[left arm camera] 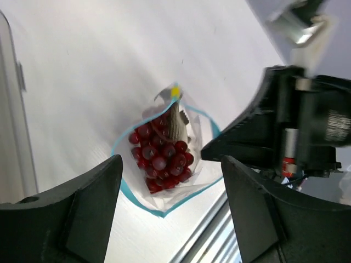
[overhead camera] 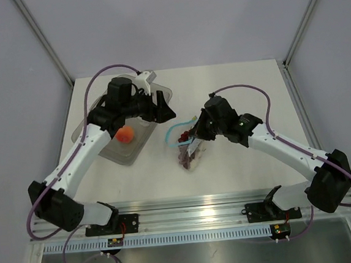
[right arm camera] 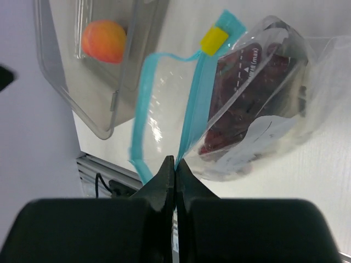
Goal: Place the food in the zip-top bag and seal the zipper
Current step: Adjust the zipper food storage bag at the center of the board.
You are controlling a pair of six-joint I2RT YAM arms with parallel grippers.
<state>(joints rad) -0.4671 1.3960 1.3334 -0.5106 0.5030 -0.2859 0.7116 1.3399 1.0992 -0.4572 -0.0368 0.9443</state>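
The clear, crinkly plastic zip-top bag lies near the middle of the white tabletop. A bunch of dark red-purple grapes is already inside it. The right gripper is pinched tight on the thin blue-teal zipper, seemingly on one lip only, so the mouth hangs open in a loop. A small yellow slider tab sits at one end of the strip.

The round orange-red peach-like fruit rests in the large translucent grey rectangular tray, toward the tabletop's far left. The left gripper hovers between the tray and the bag with its fingers spread wide and nothing between them.

The fruit looks smooth and light, and it is likely to roll or slip out of a shallow pinch. A gentle grip from above, across its widest part, would suit it best. The bag film is limp and slippery and folds easily. The stiffer zipper strip is the sound place to hold, and the grapes' weight helps anchor the bag.
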